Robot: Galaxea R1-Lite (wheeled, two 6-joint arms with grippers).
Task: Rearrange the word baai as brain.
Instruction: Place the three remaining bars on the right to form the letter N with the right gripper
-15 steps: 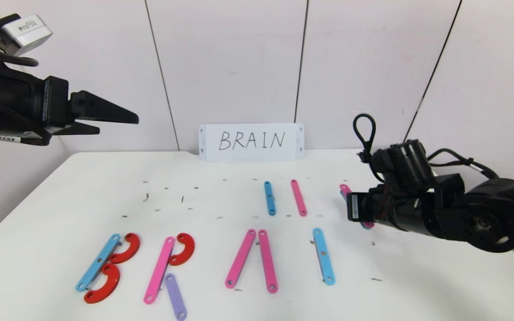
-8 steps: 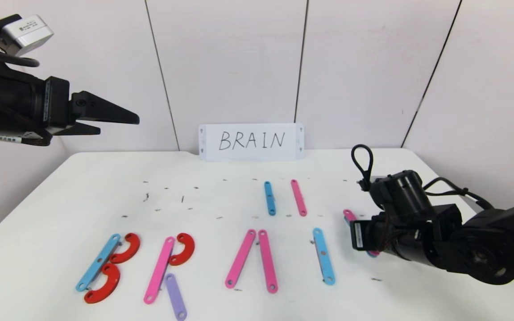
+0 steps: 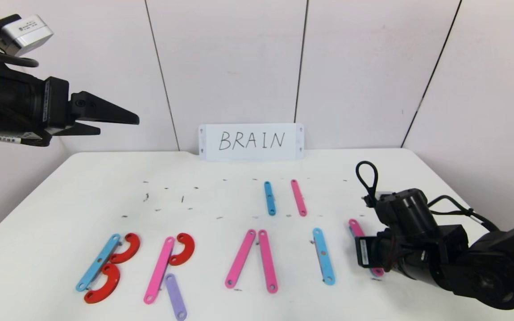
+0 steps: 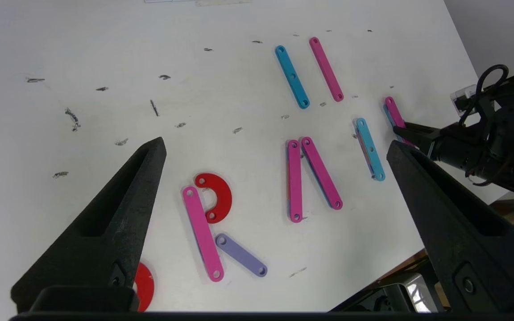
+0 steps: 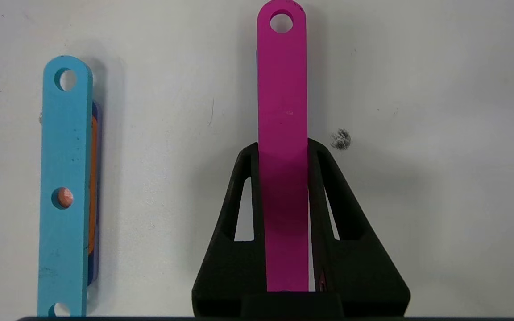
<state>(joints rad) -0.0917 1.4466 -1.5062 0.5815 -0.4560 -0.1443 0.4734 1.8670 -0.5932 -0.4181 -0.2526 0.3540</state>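
Note:
The strip letters lie along the table's front. A light-blue bar (image 3: 97,262) with two red curves (image 3: 127,248) comes first. Then a pink bar (image 3: 159,270), a red curve (image 3: 184,248) and a purple bar (image 3: 176,296). Two pink bars (image 3: 240,258) lean together, and a light-blue bar (image 3: 323,256) stands alone. Just right of it, my right gripper (image 5: 283,149) is shut on a pink bar (image 5: 282,80), low over the table (image 3: 60,200). My left gripper (image 3: 118,120) hangs open, high at the far left.
A white card (image 3: 251,141) with handwritten BRAIN stands against the back wall. A spare blue bar (image 3: 270,198) and a spare pink bar (image 3: 298,198) lie side by side mid-table. Small dark marks dot the surface. The table's right edge is close to my right arm.
My right gripper has carried the pink bar from the back right toward the front, down beside the lone light-blue bar. The left arm has not moved.

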